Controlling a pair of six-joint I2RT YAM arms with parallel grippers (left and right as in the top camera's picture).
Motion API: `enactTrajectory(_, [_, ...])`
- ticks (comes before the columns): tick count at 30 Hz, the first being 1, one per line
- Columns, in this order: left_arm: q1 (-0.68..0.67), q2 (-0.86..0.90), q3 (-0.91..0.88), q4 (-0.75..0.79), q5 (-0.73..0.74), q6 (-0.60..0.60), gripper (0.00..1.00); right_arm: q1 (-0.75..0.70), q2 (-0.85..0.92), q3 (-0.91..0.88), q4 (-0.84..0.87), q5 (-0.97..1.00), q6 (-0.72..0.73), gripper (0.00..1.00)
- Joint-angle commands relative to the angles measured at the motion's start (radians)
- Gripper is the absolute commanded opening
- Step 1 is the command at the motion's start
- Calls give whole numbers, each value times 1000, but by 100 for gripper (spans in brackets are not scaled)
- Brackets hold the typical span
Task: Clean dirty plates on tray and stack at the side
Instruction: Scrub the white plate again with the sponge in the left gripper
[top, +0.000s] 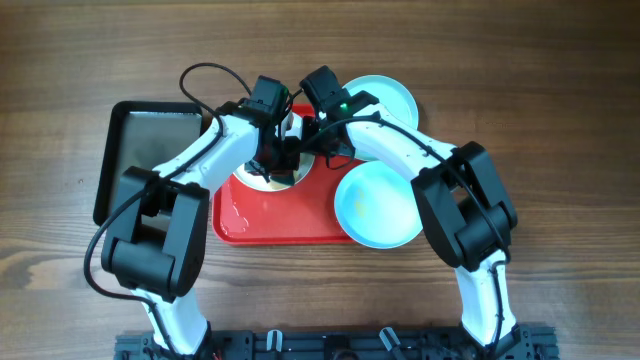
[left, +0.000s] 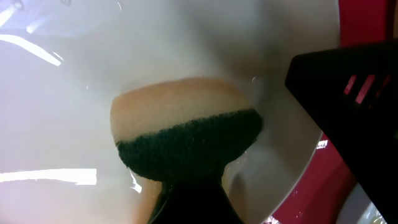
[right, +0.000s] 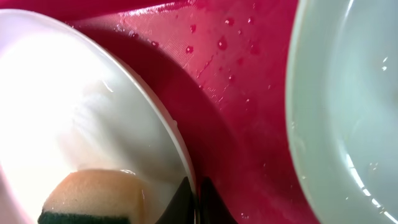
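Note:
The cream-white plate (top: 262, 181) lies at the back left of the red tray (top: 290, 222), mostly hidden under both arms. My left gripper (top: 272, 158) (left: 189, 196) is shut on a yellow sponge with a dark green scouring side (left: 186, 134), pressed into the cream-white plate's (left: 62, 93) wet bowl. My right gripper (top: 305, 152) (right: 194, 200) is shut on this plate's rim (right: 180, 149), one finger inside and one outside. One turquoise plate (top: 378, 205) (right: 348, 93) rests on the tray's right end. Another turquoise plate (top: 388, 98) lies at the tray's back right corner.
A dark metal tray (top: 150, 140) lies on the wooden table left of the red tray. Water drops bead on the red tray's floor (right: 236, 74). The right arm's black wrist (left: 348, 93) hangs close beside the sponge.

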Motion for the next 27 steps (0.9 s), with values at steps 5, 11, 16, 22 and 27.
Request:
enactTrajectory(5, [-12, 42, -24, 190, -463, -156, 4, 2, 17, 2, 6, 10, 4, 4])
enactTrajectory(11, [-12, 42, -24, 166, -721, -188, 4, 2, 17, 2, 6, 6, 0, 4])
enactTrajectory(16, [-12, 42, -24, 21, -698, -261, 4, 2, 17, 2, 6, 5, -3, 4])
enactTrajectory(22, [-12, 42, -24, -68, -238, -57, 4, 2, 17, 2, 6, 2, -7, 4])
enactTrajectory(27, [-12, 42, -24, -48, 219, 169, 4, 2, 17, 2, 10, -18, -21, 4])
